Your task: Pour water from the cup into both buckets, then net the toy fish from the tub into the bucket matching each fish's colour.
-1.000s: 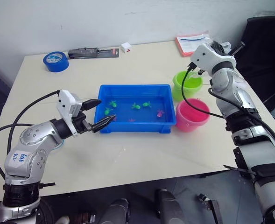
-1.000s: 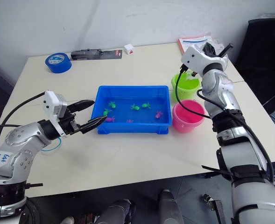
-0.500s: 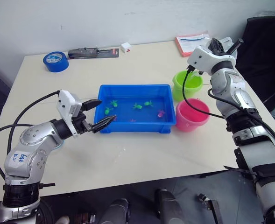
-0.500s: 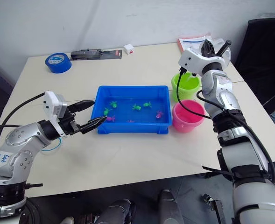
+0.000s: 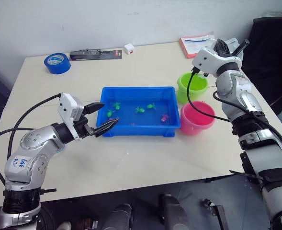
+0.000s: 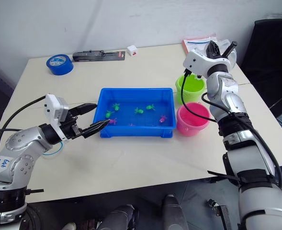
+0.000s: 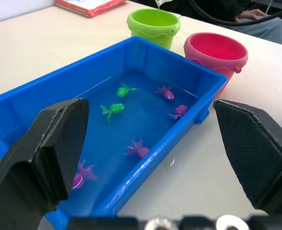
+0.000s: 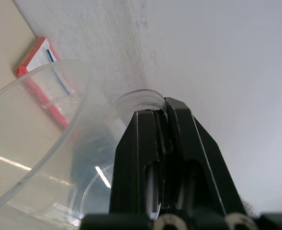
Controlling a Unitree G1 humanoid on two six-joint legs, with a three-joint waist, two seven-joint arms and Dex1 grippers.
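Note:
My right gripper (image 8: pixel 164 110) is shut on the handle of the clear cup (image 8: pixel 35 143). It holds the cup tipped, high above the lime green bucket (image 5: pixel 192 86). The pink bucket (image 5: pixel 197 117) stands just in front of the green one, against the right end of the blue tub (image 5: pixel 141 91). Water and several toy fish lie in the tub, some green (image 5: pixel 139 109) and some pink (image 5: pixel 164 116). My left gripper (image 5: pixel 109 112) hangs open at the tub's left front corner, holding nothing. A thin clear streak (image 7: pixel 157 4) shows over the green bucket's mouth.
At the table's back left lie a blue tape roll (image 5: pixel 57 63), a long black packet (image 5: pixel 95 53) and a small white box (image 5: pixel 129 48). A red-edged booklet (image 5: pixel 198 43) sits behind the buckets. A black chair (image 5: pixel 270 43) stands off the table's right side.
My right gripper has lifted a little with the cup over the green bucket. My left arm has stayed still.

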